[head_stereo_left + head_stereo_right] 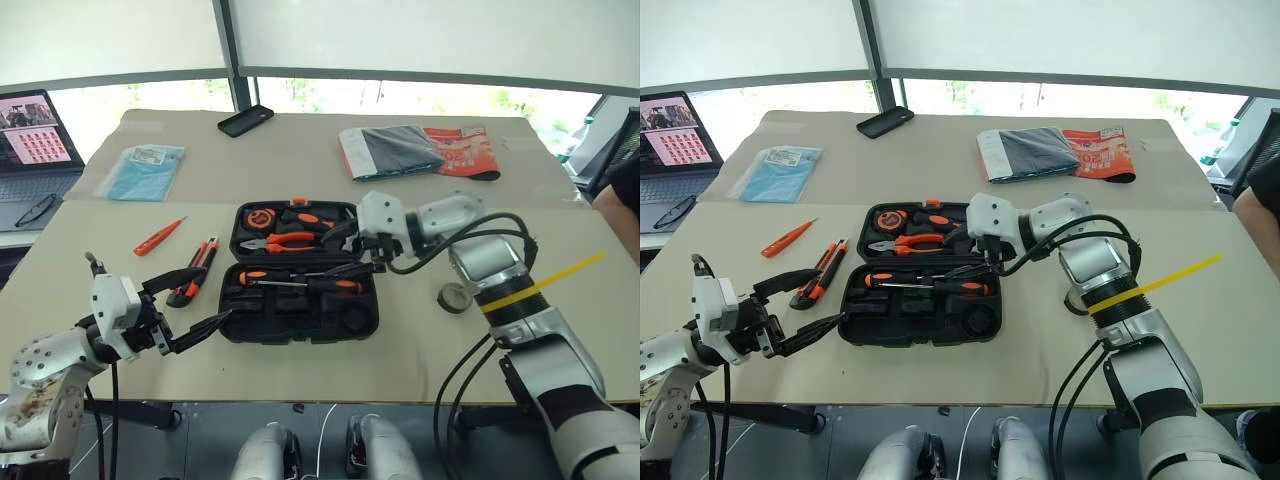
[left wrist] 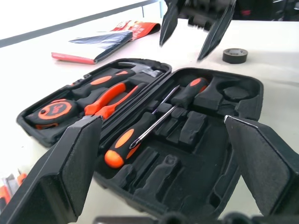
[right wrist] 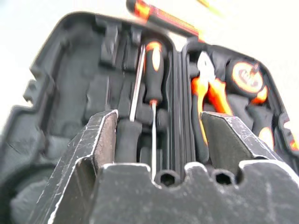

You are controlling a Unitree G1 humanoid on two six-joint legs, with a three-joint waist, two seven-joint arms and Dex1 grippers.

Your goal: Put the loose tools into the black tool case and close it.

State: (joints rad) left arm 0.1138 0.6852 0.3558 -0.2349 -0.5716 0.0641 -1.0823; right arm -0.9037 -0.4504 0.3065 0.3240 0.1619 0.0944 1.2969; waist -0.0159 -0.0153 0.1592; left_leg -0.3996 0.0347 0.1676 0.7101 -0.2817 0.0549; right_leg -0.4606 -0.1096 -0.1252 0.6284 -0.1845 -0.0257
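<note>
- Black tool case [image 1: 300, 285] lies open flat at the middle of the worktop [image 1: 420, 340].
- Far half holds the pliers [image 1: 280, 242], tape measure [image 1: 258, 218] and hammer [image 2: 135, 70].
- Near half has two orange-and-black screwdrivers [image 1: 300, 280] lying side by side in its slots; other moulded slots are bare.
- Right tool [image 1: 352, 250] hangs over the case's right side, just above the screwdrivers; fingers parted, nothing between them.
- Left tool [image 1: 190, 310] sits level near the case's front-left corner, fingers spread wide, holding nothing.
- Utility knife [image 1: 196, 270] lies on the worktop just left of the case.
- Slim orange screwdriver [image 1: 158, 236] lies farther left, apart from the knife.
- Dark tape roll [image 1: 456, 297] rests on the worktop right of the case, beside the right arm.
- Phone [image 1: 245, 120], blue packet [image 1: 142, 170] and booklets [image 1: 420, 150] lie at the far side.
</note>
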